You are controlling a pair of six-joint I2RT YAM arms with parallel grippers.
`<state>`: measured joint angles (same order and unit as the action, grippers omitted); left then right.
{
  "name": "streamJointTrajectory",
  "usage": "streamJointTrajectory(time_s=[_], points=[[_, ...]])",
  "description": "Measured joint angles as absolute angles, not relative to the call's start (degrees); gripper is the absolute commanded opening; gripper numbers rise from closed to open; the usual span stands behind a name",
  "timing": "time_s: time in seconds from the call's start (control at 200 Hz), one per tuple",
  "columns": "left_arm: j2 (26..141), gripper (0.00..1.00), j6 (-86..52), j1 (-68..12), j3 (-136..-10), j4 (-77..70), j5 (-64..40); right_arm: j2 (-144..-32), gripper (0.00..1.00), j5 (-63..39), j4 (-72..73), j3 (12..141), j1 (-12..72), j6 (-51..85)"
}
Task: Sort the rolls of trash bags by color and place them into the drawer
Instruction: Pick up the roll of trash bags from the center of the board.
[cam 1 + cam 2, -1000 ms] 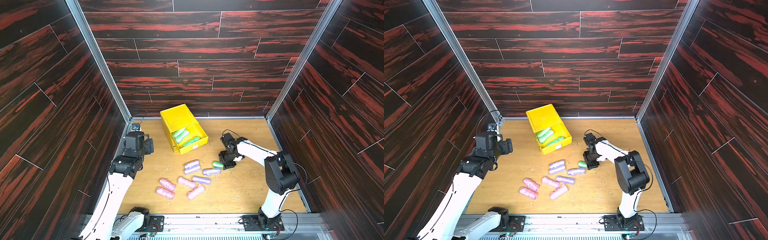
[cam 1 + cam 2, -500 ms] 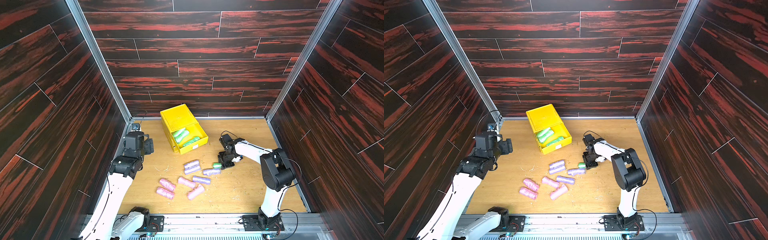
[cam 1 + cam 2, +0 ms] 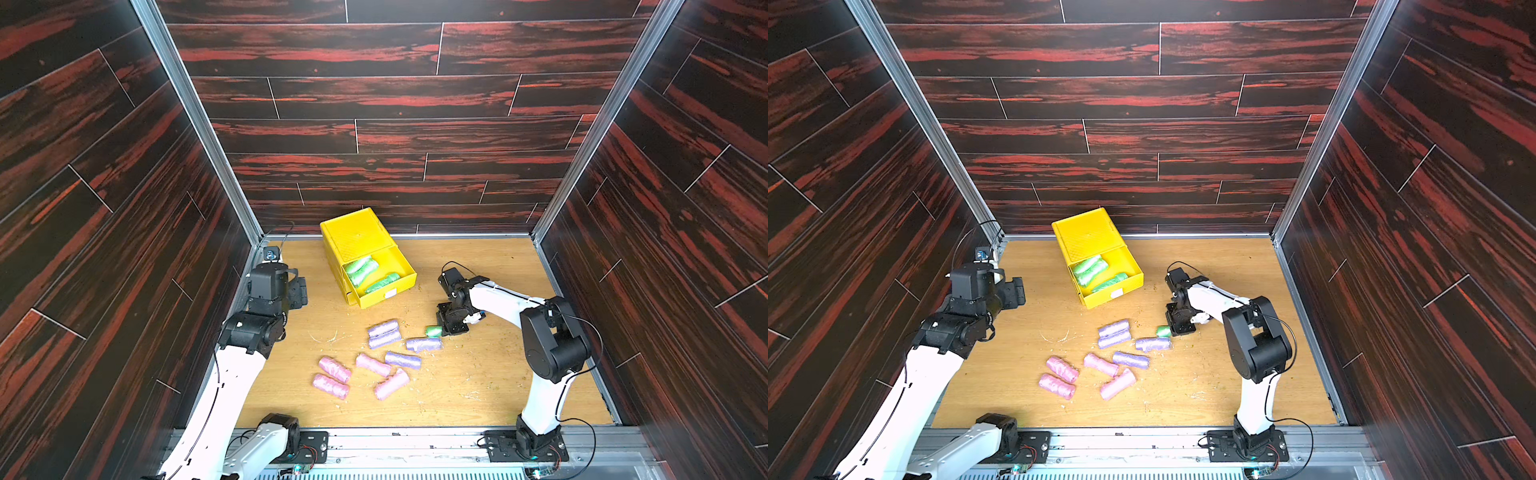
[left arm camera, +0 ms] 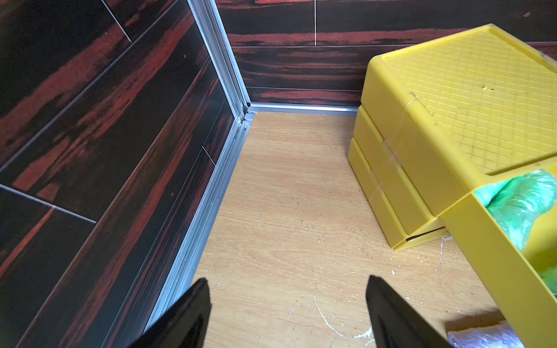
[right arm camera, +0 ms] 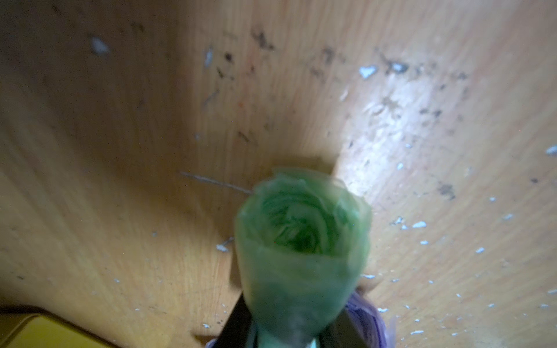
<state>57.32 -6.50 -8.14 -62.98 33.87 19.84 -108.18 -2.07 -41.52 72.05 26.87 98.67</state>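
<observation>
You are on the last of the green step: your right gripper (image 3: 440,331) is down at the wooden table (image 3: 478,382) with its jaws drawn narrow on the fourth green roll (image 3: 433,331). In the right wrist view the dark fingers (image 5: 237,324) press both sides of that roll (image 5: 301,256), so I judge it gripped, though not yet lifted. It lies just beside a purple roll (image 3: 423,344), near the middle of the table and well short of the yellow chest (image 3: 353,237). The chest's top drawer (image 3: 386,296) stands pulled out with three green rolls (image 3: 365,272) lying in it. Your left gripper (image 4: 286,313) hangs wide and empty near the chest's side, touching nothing. The next move calls for a straight lift, so the purple neighbour is not dragged along, then a carry over the drawer's front wall and a release into the bare part beside the other greens. The crinkly plastic may slip in a thin pinch. The four purple rolls (image 3: 384,333) and four pink rolls (image 3: 334,369) lie on the table and call for the lower drawers, both shut.
</observation>
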Motion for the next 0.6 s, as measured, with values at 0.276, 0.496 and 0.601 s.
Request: streamJointTrajectory(time_s=[0.276, 0.496, 0.601], points=[[57.28, 0.85, -6.48, -8.14, -62.83, 33.82, 19.88, -104.09, 0.28, 1.15, -42.41, 72.82, 26.87, 96.77], [57.25, 0.85, -6.59, -8.14, -62.67, 33.85, 19.88, -97.56, 0.28, 4.69, -46.85, 76.75, 26.87, 91.85], [57.25, 0.85, -6.83, -8.14, -62.67, 33.82, 19.88, -94.48, 0.27, 6.79, -50.81, 80.82, 26.87, 88.12]])
